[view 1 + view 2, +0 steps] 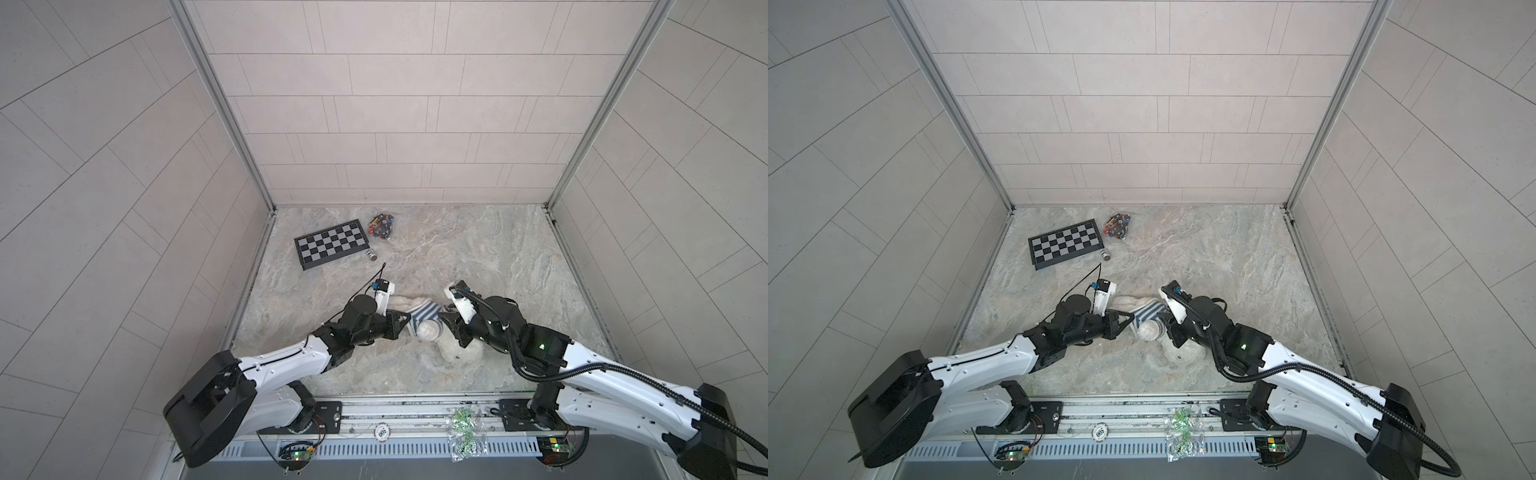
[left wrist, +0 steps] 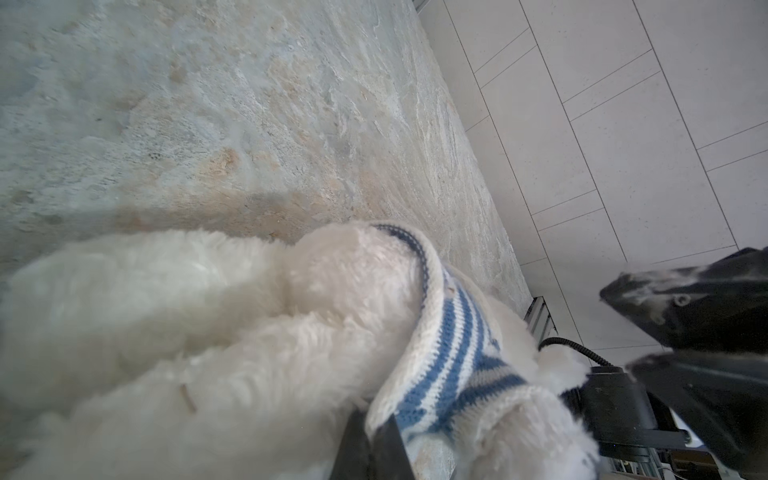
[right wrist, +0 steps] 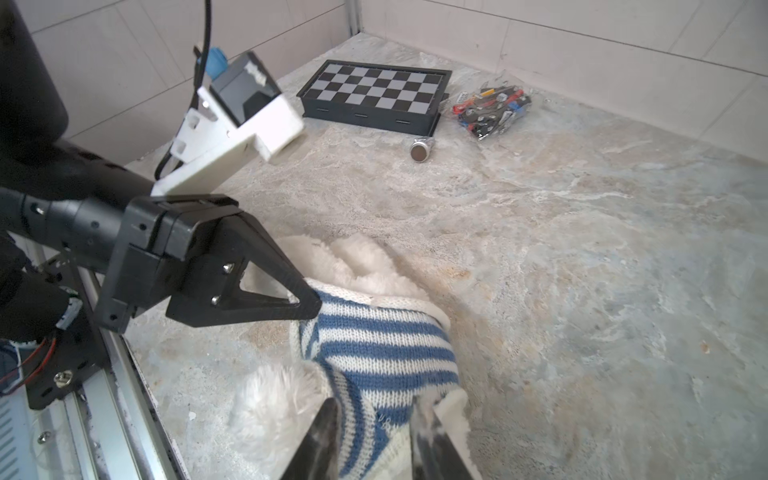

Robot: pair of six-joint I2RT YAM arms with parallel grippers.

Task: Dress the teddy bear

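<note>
We found the teddy bear [image 1: 453, 356] lying on the worktop [image 1: 478, 257] near its front edge, a blue-and-white striped shirt [image 3: 374, 345] partly pulled over it. Left of the bear, the left pincer [image 3: 309, 305] was clenched on the shirt's edge. Right of the bear, the right pincer [image 3: 376, 402] straddled the knit, jaws apart; whether it gripped we could not tell. Well beyond the bear lay a small metal cylinder [image 3: 420, 149], a chessboard [image 3: 374, 93] and a bag of small parts [image 3: 492, 110].
</note>
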